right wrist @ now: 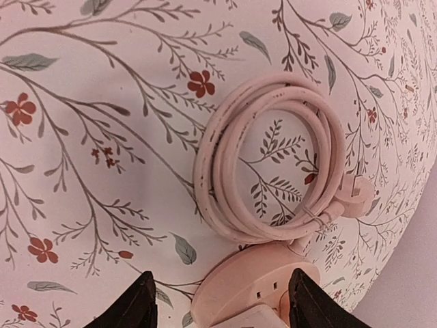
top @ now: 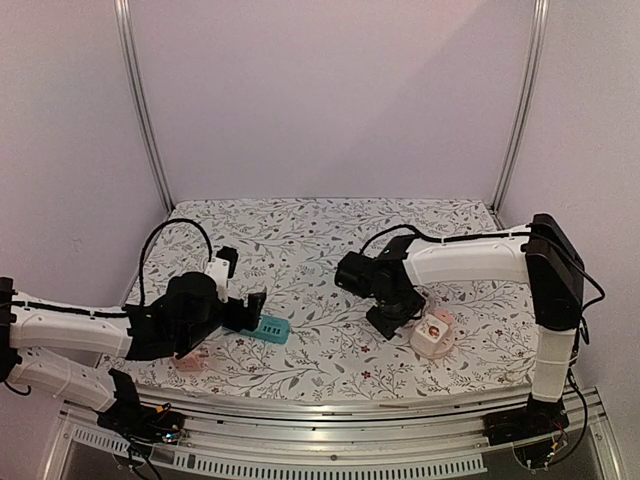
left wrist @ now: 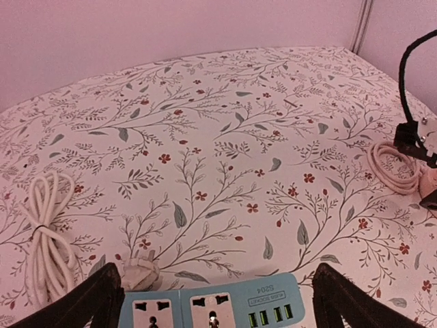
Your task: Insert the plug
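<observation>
**A:** Plain pale walls [top: 330, 90] close in a desk [top: 310, 225] covered with a flowered cloth. Where do we find our plug?

**B:** In the right wrist view. The plug [right wrist: 356, 195] lies flat on the cloth at the end of the coiled pink cord [right wrist: 273, 171], just beside a round pink base [right wrist: 249, 287]. The right tool [right wrist: 218, 290] hangs over the base with its fingers wide apart, and we see nothing gripped.

**A:** How will the plug handle, in our opinion?

**B:** We judge it small, light and hard, with a rather smooth shell. The cord is springy and bound in a coil, so it will probably drag behind. We would hold the plug by the two sides of its body, never by the cord, and keep the pins free.

**A:** And the other side?

**B:** The left tool [left wrist: 216, 273] is also spread wide. The power strip [left wrist: 212, 309] lies on the cloth below its fingers, and they do not touch it.

**A:** What does one view give that another does not?

**B:** Only the left wrist view shows the sockets on the strip, and a white cord [left wrist: 46, 232] bundled near it. Only the right wrist view shows the plug clearly. The top view shows that the strip and the pink cord are well apart.
</observation>
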Action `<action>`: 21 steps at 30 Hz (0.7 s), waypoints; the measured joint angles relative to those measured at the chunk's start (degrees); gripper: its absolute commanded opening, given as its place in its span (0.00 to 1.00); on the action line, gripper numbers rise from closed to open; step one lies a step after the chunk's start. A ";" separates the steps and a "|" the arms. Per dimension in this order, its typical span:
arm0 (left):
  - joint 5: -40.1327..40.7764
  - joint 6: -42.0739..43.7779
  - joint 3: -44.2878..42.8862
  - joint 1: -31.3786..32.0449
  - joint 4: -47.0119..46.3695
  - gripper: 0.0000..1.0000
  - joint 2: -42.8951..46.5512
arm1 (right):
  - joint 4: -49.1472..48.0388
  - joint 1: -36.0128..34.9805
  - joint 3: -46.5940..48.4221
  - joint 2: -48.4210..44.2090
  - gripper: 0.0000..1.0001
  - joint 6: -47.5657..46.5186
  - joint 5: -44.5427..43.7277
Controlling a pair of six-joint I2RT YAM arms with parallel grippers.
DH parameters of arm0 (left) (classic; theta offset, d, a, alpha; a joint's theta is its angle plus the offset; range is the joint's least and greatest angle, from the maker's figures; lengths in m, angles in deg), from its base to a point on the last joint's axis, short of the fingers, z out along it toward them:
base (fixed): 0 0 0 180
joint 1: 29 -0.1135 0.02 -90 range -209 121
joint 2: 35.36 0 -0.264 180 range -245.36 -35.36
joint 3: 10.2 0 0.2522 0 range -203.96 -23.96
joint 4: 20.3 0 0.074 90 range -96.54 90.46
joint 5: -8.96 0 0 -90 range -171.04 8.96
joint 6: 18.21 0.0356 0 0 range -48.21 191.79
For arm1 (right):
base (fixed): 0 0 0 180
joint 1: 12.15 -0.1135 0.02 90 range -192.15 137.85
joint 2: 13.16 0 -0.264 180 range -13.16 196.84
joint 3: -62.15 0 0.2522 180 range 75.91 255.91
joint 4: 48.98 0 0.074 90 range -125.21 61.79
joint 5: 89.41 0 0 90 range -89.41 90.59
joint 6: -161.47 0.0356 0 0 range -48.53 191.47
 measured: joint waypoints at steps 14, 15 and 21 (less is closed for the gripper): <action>13.31 -27.32 -17.20 0.00 48.74 0.99 1.64 | -18.51 1.38 3.15 -2.97 0.93 -3.48 9.94; 13.14 -28.87 -17.94 0.00 51.58 0.99 1.14 | -20.59 1.70 2.19 -3.06 0.97 -3.76 10.95; 10.14 -34.32 -19.43 0.00 63.45 0.99 -0.20 | -28.02 3.65 -3.74 -4.46 0.99 -4.24 15.67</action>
